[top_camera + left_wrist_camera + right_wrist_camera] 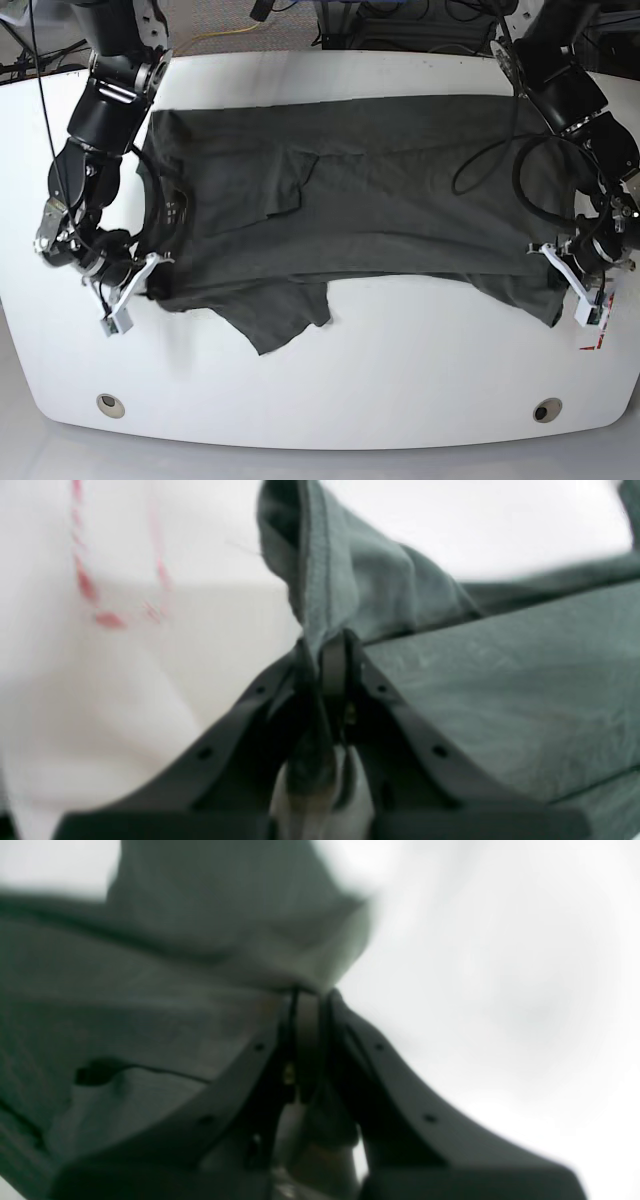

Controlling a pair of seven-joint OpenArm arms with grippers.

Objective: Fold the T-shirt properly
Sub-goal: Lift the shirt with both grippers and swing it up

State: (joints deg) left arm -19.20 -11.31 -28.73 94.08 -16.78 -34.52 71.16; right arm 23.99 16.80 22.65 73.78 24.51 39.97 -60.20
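The dark grey-green T-shirt (380, 200) lies spread widthways across the white table, with a sleeve flap (285, 315) sticking out toward the near edge. My right gripper (158, 266) is at the shirt's near-left corner. Its wrist view shows the jaws shut on a bunched fold of the cloth (225, 955), gripper (310, 996). My left gripper (546, 252) is at the near-right edge. Its jaws are shut on a stitched hem (325, 580) that rises in a ridge above the fingertips, gripper (332, 647). The rest of the shirt (500, 690) stretches away to the right.
The white table (400, 380) has two round holes (110, 404) (546, 410) near its front edge. Red dashed marks (90, 590) (600, 345) lie on the table beside my left gripper. Cables and both arm bases crowd the back edge.
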